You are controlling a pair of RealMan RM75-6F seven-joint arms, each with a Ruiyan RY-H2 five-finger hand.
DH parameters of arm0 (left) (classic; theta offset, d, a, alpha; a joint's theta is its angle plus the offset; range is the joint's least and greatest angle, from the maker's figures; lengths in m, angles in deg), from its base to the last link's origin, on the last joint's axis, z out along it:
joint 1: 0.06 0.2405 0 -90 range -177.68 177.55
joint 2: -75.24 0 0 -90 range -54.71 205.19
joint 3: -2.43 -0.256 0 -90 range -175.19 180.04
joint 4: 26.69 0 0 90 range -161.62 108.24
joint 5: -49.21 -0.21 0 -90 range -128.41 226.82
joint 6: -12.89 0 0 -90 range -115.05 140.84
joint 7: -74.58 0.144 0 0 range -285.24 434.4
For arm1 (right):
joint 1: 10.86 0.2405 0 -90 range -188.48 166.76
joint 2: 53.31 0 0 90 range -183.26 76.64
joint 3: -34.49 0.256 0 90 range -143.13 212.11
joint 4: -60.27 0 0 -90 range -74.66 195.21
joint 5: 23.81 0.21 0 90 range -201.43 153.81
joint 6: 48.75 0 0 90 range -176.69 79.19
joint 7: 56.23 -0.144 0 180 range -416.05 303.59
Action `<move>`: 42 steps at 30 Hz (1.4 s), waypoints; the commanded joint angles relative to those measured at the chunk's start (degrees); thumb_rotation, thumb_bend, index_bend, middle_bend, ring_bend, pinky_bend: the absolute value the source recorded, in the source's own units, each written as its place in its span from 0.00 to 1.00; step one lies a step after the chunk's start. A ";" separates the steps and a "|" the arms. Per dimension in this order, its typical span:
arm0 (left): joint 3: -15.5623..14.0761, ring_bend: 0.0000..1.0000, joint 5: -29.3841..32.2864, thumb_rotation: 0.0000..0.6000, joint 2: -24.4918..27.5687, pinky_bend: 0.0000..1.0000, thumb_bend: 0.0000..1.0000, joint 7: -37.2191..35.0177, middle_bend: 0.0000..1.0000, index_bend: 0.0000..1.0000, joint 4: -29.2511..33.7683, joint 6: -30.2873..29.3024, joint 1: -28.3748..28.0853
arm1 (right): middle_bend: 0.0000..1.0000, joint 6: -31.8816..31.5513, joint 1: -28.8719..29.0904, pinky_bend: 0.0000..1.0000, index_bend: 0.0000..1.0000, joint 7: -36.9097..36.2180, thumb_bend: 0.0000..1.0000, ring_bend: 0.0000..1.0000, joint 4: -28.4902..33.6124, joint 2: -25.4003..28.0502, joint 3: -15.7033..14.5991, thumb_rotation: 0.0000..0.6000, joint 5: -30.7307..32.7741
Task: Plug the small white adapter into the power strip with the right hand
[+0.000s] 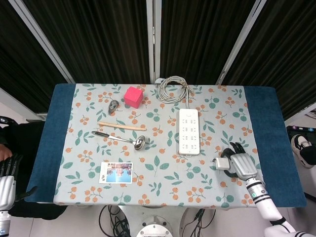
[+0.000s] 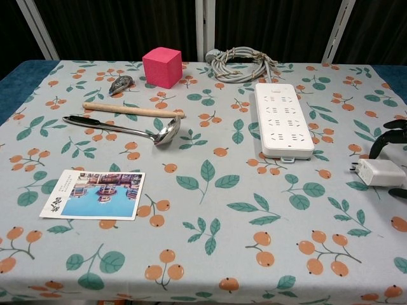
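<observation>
Grasp phase | right hand (image 1: 241,164) curled around small white adapter (image 1: 222,163) near worktop's right edge, firm hold unconfirmed | prongs facing left, toward power strip (image 1: 188,131) | left hand (image 1: 6,190) idle off the left edge, fingers hidden

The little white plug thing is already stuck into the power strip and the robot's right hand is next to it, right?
Not quite. The small white adapter isn't plugged in: it lies on the tablecloth, apart from the power strip, nearer the front edge and off to its right. The right hand is indeed next to the adapter, its fingers curling around it. The head view shows the gap clearly, and the chest view agrees.
</observation>
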 commanded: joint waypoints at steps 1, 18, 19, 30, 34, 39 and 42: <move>0.03 0.00 0.09 1.00 -0.05 0.00 0.05 -0.13 0.00 0.06 -0.13 0.08 0.02 | 0.26 0.25 0.16 0.00 0.43 -0.06 0.24 0.00 -0.15 -0.18 0.05 1.00 0.07; 0.15 0.00 -0.06 1.00 -0.14 0.00 0.03 -0.88 0.00 0.06 -0.49 0.04 0.06 | 0.25 1.72 1.10 0.00 0.36 1.60 0.48 0.00 2.59 2.08 0.67 1.00 1.24; 0.12 0.00 -0.06 1.00 -0.10 0.00 0.03 -0.89 0.00 0.06 -0.46 0.10 0.06 | 0.24 2.13 1.26 0.00 0.34 2.31 0.50 0.00 2.85 2.30 0.67 1.00 1.51; 0.05 0.00 -0.03 1.00 0.06 0.00 0.00 -0.72 0.00 0.06 -0.03 0.14 0.18 | 0.17 3.74 2.14 0.00 0.18 6.29 0.63 0.00 4.81 3.42 1.01 1.00 3.24; 0.05 0.00 -0.05 1.00 0.12 0.00 0.00 -0.71 0.00 0.06 0.02 0.13 0.19 | 0.17 4.15 2.23 0.00 0.17 6.40 0.63 0.00 4.59 3.27 1.21 1.00 4.04; 0.05 0.00 -0.07 1.00 0.11 0.00 0.00 -0.76 0.00 0.06 -0.01 0.21 0.16 | 0.17 4.07 2.34 0.00 0.16 5.81 0.58 0.00 4.26 3.01 1.68 1.00 4.58; 0.06 0.00 0.03 1.00 0.09 0.00 0.00 -0.82 0.00 0.06 -0.03 0.21 0.23 | 0.19 3.40 2.14 0.00 0.16 5.30 0.47 0.00 4.40 3.05 1.87 1.00 4.54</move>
